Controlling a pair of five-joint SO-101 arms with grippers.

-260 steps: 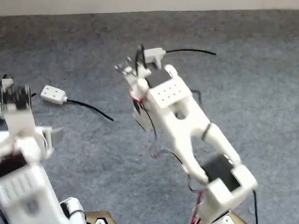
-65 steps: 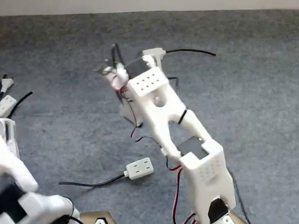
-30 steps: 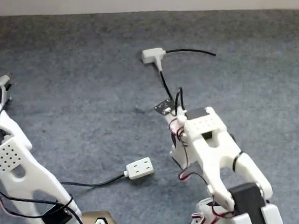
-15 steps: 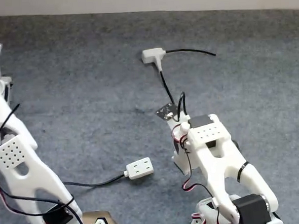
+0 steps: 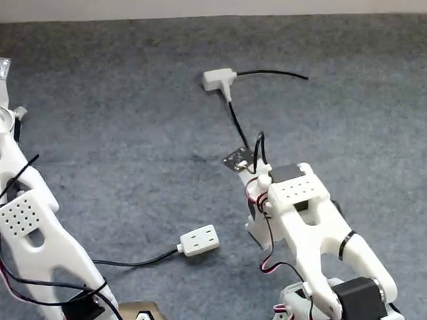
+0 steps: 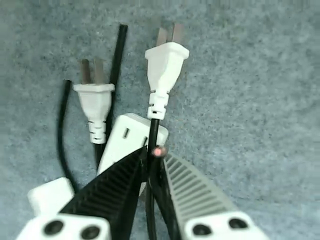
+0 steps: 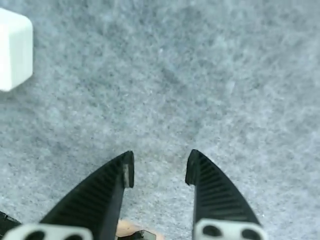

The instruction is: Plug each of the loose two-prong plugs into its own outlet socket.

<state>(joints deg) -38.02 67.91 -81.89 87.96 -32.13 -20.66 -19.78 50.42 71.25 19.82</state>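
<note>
My left gripper (image 6: 150,152) is shut on the black cord just behind a white two-prong plug (image 6: 165,62), whose prongs point away from me. A second white plug (image 6: 94,97) lies beside it, and a white outlet socket (image 6: 127,142) lies under the fingers. In the high view the left arm (image 5: 21,215) is stretched to the far left edge. My right gripper (image 7: 159,172) hangs open over bare carpet with nothing between its fingers. A white outlet socket (image 5: 199,241) lies near the front middle. At the back, another socket (image 5: 212,79) has a plug in it.
Grey carpet (image 5: 125,136) covers the whole floor. Black cords run from the back socket toward the right (image 5: 273,72) and toward the right arm (image 5: 295,191). A white block (image 7: 15,50) sits at the edge of the right wrist view. A pale wall borders the far side.
The left arm has shifted a little farther away at the left edge. The right arm drew back toward the near side and has since held still. The front socket has moved from the left middle to the front middle.
</note>
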